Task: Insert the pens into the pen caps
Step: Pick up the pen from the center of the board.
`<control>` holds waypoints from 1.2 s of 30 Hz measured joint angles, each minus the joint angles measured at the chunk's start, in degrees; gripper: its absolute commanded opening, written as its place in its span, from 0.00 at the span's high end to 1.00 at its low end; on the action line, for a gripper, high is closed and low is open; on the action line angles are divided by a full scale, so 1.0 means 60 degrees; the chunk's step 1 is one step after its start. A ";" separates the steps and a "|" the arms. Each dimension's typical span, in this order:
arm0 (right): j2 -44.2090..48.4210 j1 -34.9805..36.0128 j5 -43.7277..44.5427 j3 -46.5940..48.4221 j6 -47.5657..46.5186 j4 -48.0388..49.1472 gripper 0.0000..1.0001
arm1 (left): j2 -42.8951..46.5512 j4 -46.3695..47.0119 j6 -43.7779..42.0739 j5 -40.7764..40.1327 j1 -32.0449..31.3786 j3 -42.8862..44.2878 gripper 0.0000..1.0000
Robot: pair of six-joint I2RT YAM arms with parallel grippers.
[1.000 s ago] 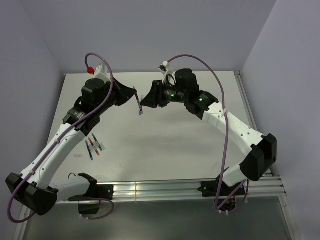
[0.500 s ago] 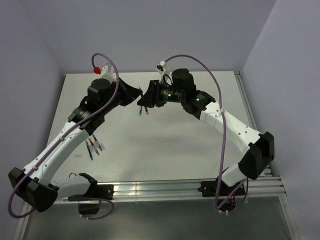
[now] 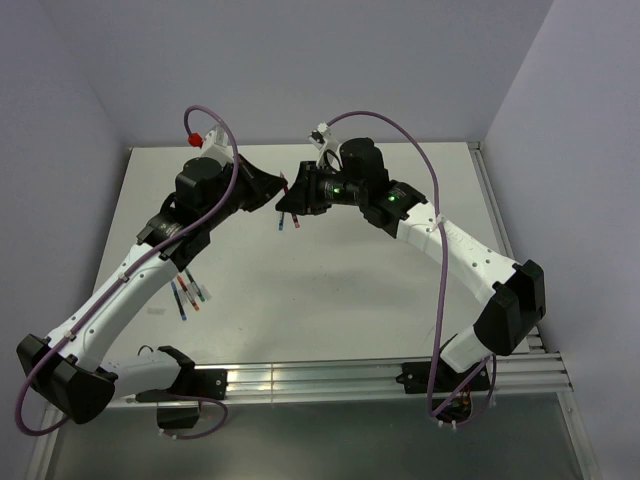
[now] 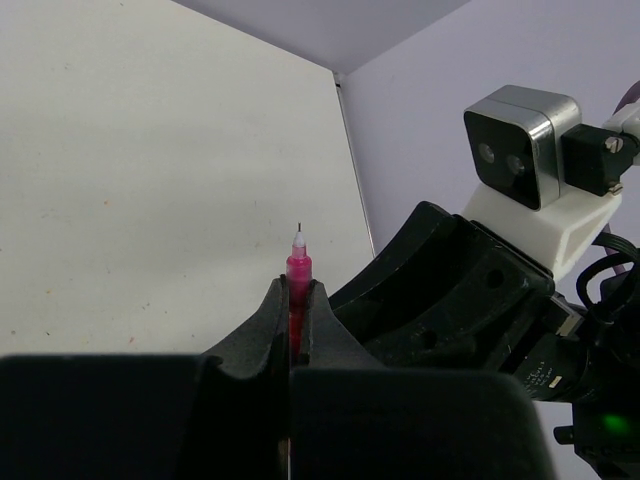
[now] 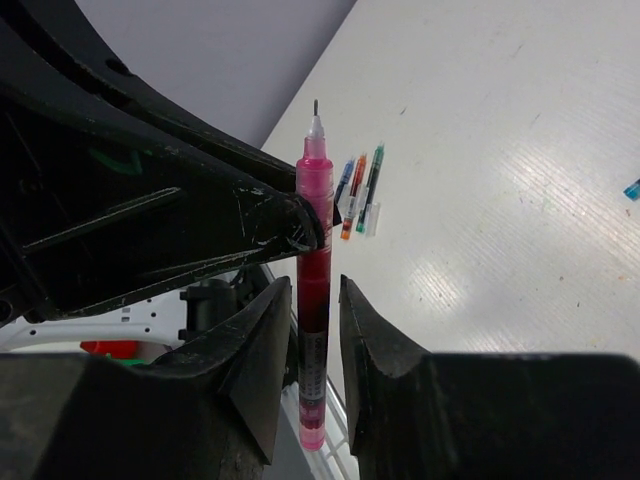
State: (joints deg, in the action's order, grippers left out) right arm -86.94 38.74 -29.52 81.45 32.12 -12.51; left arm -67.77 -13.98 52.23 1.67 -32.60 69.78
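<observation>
Currently on inventory, by count.

**Pens: five.**
- One translucent pink-red plastic pen (image 5: pixel 313 190), uncapped.
  - It has a white cone at the end and a fine dark needle tip, with a printed band low on the barrel.
  - It is held in the air over the far middle of the pale grey surface (image 3: pixel 350 270), where the two arms meet. In the right wrist view it stands upright, tip up.
- Three thin pens lie flat on the left side of the surface, side by side and roughly parallel, well apart from the held pen.
  - One blue pen (image 5: pixel 345 183).
  - One orange-red pen (image 5: pixel 354 195).
  - One green pen (image 5: pixel 371 185).

**The fifth pen.**
- It lies on the surface just near of the meeting grippers.
  - One blue pen, partly hidden by the right gripper.


**Grippers: two.**
- The left gripper (image 4: pixel 297 288) is clamped on the pink-red pen, gripping the barrel a little below the cone.
- The right gripper (image 5: pixel 313 290) has its fingers apart, one on each side of the lower barrel. A sliver of light shows between the pen and one finger, so it is not clamped.
</observation>
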 measured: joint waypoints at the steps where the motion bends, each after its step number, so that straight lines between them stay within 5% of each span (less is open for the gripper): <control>1: -0.0007 0.0000 0.0007 0.0000 0.0000 0.0000 0.68 | 0.0000 0.0000 0.0000 0.0000 0.0000 0.0000 1.00; 8: -0.0015 0.0000 0.0062 0.0000 0.0000 -0.0004 0.80 | 0.0004 0.0007 0.0004 0.0000 0.0000 -0.0004 1.00; 13: -0.0015 0.0000 0.0113 0.0000 0.0026 -0.0018 0.99 | 0.0018 0.0080 0.0004 0.0000 0.0000 -0.0044 1.00; 17: -0.0015 0.0000 0.0135 0.0000 -0.0004 -0.0047 1.00 | 0.0098 0.0251 0.0004 0.0000 0.0000 -0.0204 1.00; 24: -0.0015 0.0044 0.0215 0.0007 -0.0182 -0.0091 1.00 | 0.0372 0.0361 -0.0113 -0.0051 0.0000 -0.0459 0.60; 27: -0.0015 0.0044 0.0324 0.0007 -0.0310 -0.0219 1.00 | 0.0605 0.0350 -0.0226 -0.0142 -0.0004 -0.0463 0.51; 36: -0.0007 0.0036 0.0663 -0.0007 -0.0871 -0.0612 1.00 | 0.1388 -0.1206 -0.0423 -0.1577 -0.0018 -0.0219 0.52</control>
State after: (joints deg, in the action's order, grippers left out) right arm -86.98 38.96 -25.54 81.41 26.89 -16.19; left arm -59.44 -21.21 49.69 -7.79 -32.71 68.47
